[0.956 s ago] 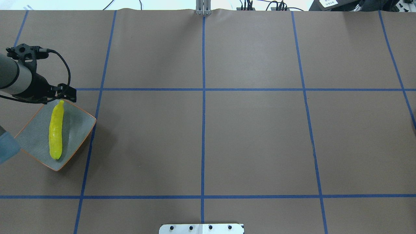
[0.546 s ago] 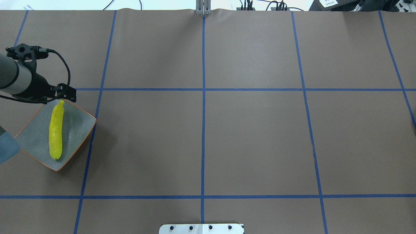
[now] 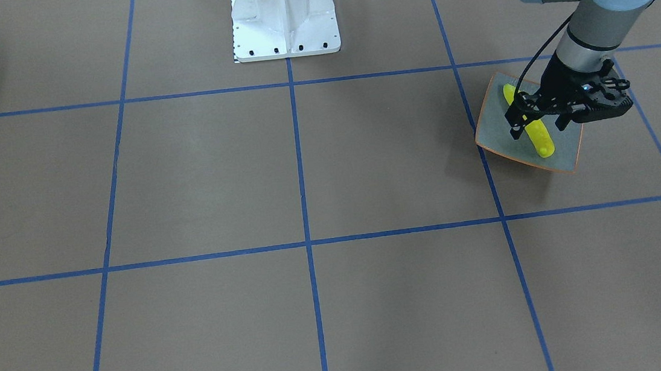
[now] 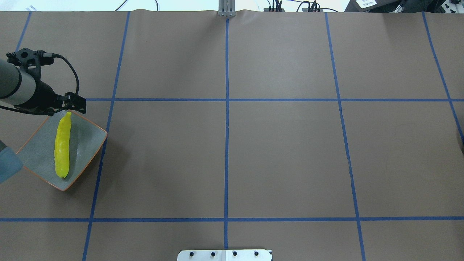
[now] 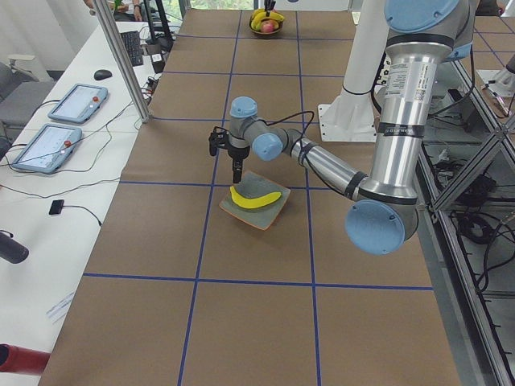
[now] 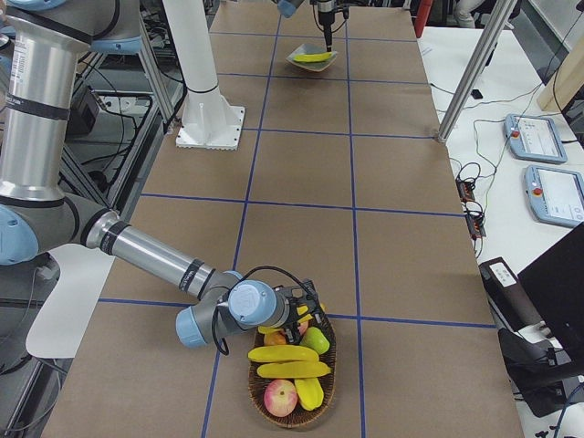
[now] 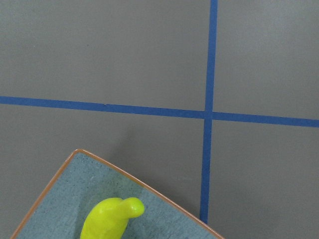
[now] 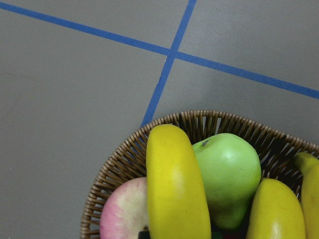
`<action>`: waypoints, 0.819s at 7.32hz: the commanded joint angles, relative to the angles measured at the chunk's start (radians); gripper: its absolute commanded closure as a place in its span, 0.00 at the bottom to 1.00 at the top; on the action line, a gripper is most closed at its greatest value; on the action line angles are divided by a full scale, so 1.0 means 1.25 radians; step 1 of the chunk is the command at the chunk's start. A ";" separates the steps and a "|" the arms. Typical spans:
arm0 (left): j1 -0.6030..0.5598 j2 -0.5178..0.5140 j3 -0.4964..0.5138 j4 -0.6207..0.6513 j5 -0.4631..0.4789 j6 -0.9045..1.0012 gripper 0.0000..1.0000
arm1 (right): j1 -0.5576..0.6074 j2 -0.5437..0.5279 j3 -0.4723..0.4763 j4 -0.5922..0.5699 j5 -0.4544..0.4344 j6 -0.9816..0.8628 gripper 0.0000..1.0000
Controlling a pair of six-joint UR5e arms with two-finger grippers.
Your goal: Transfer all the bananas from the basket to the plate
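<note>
The left end effector (image 3: 538, 128) hovers over the far corner of the plate (image 4: 85, 139), jaws apart and holding nothing. One banana (image 4: 62, 145) lies free on that dish, just below the end effector and running back from it toward the robot.

The other bananas (image 6: 285, 354) sit in the wicker basket (image 8: 115, 167) at the opposite end of the desk (image 4: 282, 159). They are well apart from the left arm and directly under the right end effector (image 6: 299, 318), so the right arm is clearly the nearer one. Whether that end effector is open or closed on a banana cannot be told.

In its wrist view the nearest banana (image 8: 174, 184) is between its fingers, its long axis pointing straight away toward the basket rim. A green pear (image 8: 227, 174) touches one side and a pink apple (image 8: 124, 211) the other. The grasp has the fingers set across that axis.
</note>
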 commanded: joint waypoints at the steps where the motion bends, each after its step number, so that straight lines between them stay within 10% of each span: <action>1: 0.003 -0.013 0.001 0.000 -0.002 -0.002 0.00 | -0.003 0.018 0.045 -0.060 0.024 0.016 1.00; 3: 0.006 -0.099 0.012 0.000 -0.004 -0.069 0.00 | -0.004 0.067 0.178 -0.260 0.028 0.075 1.00; 6: 0.038 -0.270 0.063 -0.024 -0.045 -0.230 0.00 | -0.130 0.138 0.257 -0.255 0.074 0.386 1.00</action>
